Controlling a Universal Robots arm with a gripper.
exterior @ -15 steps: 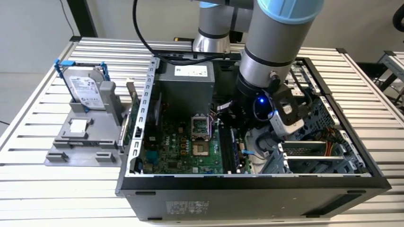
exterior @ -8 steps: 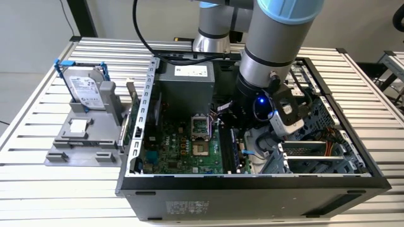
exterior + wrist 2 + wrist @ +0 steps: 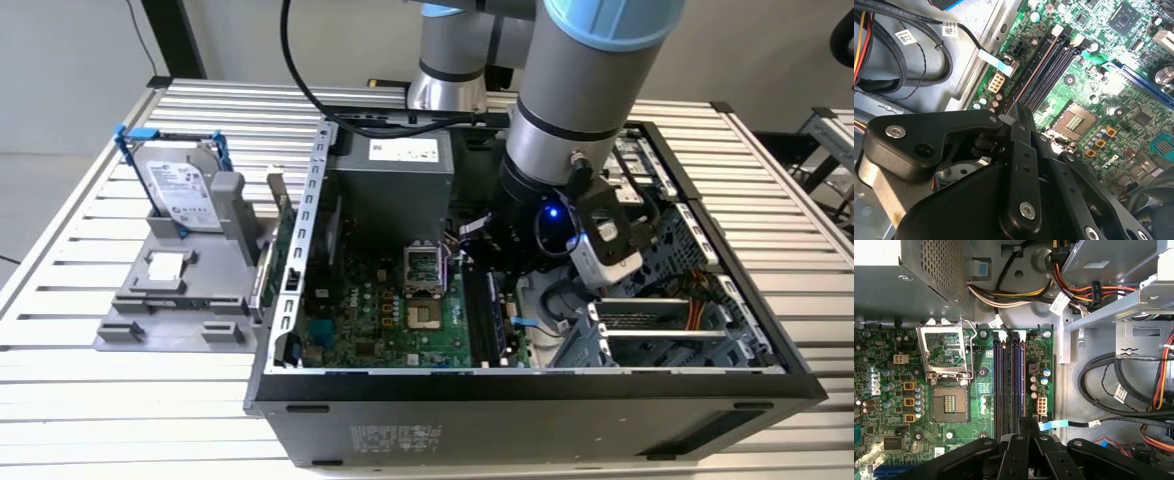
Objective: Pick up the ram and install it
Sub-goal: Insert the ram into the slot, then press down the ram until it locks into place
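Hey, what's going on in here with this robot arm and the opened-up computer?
The arm is reaching into the open computer case. Its gripper sits low over the motherboard, right at the end of the long black memory slots. Whether it holds the ram can't be told. A hard drive stands in a fixture outside the case.

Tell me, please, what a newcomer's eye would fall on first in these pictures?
First, the big robot arm reaching down into the open computer case in the exterior view. Next, in the first wrist view, its black hand sits low over the motherboard's memory slots, beside the open processor socket. On the exterior view's left, a hard drive stands in a grey fixture outside the case.
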